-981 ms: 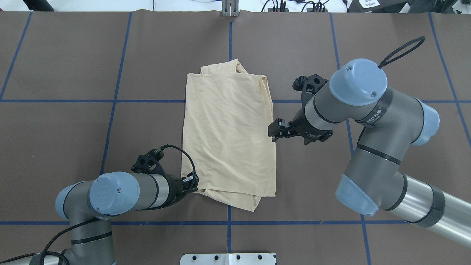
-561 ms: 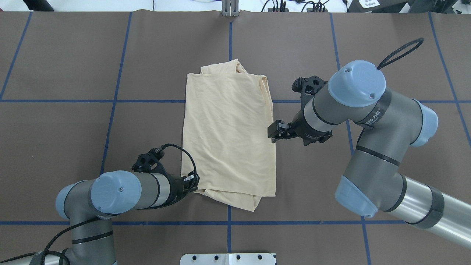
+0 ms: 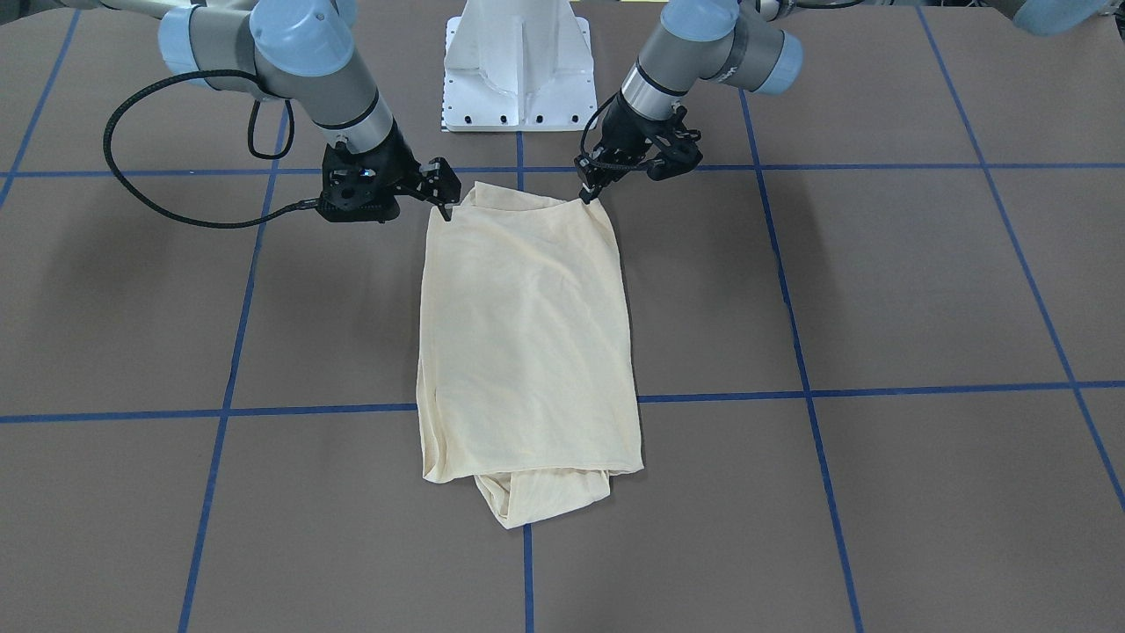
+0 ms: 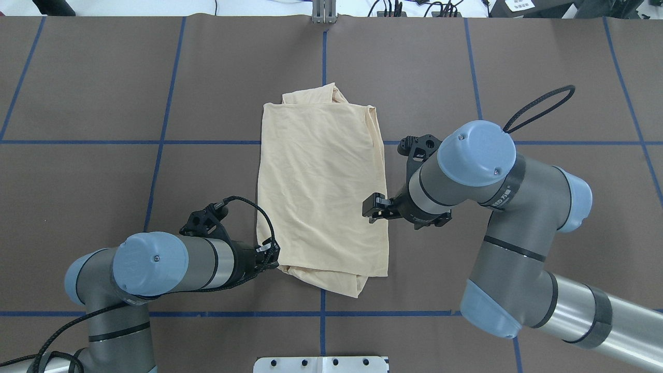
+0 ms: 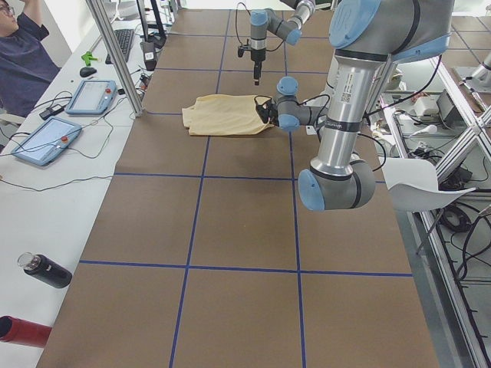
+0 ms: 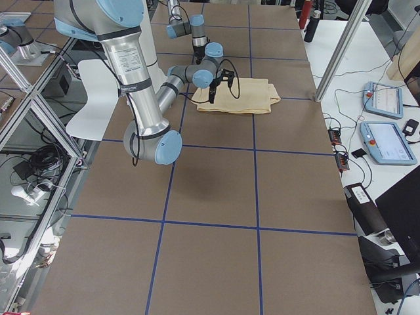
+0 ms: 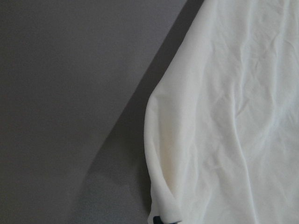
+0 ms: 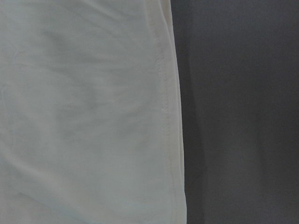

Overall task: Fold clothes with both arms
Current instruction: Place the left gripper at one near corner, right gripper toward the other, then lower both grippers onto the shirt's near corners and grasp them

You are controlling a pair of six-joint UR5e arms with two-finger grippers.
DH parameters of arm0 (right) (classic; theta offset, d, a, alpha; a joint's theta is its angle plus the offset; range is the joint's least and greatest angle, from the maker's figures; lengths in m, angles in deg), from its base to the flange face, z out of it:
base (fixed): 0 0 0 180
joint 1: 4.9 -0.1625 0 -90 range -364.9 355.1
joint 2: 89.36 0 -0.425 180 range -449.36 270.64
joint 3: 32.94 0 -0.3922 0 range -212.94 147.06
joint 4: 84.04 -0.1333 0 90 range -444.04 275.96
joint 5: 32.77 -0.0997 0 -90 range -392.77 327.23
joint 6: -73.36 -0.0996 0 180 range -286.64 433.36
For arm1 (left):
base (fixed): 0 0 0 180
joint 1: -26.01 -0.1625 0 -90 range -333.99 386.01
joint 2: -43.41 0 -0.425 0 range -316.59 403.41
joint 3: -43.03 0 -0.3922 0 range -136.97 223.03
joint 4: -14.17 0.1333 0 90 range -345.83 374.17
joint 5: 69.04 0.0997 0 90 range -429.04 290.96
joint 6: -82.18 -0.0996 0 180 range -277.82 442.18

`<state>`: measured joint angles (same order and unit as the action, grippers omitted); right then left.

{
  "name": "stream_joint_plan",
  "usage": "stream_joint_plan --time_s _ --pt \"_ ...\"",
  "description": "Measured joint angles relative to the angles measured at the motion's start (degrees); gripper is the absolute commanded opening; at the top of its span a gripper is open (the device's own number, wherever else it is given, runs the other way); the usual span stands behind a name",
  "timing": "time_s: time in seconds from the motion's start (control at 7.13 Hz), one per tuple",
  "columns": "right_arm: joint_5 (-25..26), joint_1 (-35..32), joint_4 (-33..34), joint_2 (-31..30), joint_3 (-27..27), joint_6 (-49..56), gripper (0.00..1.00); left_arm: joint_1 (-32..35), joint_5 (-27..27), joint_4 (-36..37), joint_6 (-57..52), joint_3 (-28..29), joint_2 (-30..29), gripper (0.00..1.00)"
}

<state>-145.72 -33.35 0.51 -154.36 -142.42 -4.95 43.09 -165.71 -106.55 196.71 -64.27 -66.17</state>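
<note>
The cream-yellow shirt (image 4: pixel 321 186) lies folded into a long strip at the table's middle, plain side up; its print and label are hidden. It also shows in the front view (image 3: pixel 527 334) and both wrist views (image 7: pixel 233 116) (image 8: pixel 84 116). My left gripper (image 4: pixel 272 257) is low at the shirt's near left corner and looks shut on it; in the front view (image 3: pixel 587 195) its tips meet at that corner. My right gripper (image 4: pixel 370 213) is open and empty above the shirt's right edge, toward the near end; it also shows in the front view (image 3: pixel 444 209).
The white pedestal base (image 4: pixel 321 364) stands at the table's near edge. Blue tape lines (image 4: pixel 155 141) grid the brown table cover. Two tablets (image 5: pixel 92 96), a dark bottle (image 5: pixel 46 270) and a seated person (image 5: pixel 23 46) are on the operators' side.
My right arm has moved toward the robot along the shirt's right edge, and its gripper now hangs over the cloth. The left gripper has stayed at the corner. The shirt has not moved.
</note>
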Motion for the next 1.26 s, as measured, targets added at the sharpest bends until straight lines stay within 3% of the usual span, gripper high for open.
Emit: stream_joint_plan --time_s 0.7,1.26 --pt "12.98 13.11 0.42 1.48 1.54 -26.12 0.99 0.05 -0.19 0.48 0.01 -0.27 0.0 0.0" --pt "17.76 14.49 0.37 5.97 7.6 -34.15 0.99 0.05 -0.19 0.48 0.16 -0.28 0.03 0.0"
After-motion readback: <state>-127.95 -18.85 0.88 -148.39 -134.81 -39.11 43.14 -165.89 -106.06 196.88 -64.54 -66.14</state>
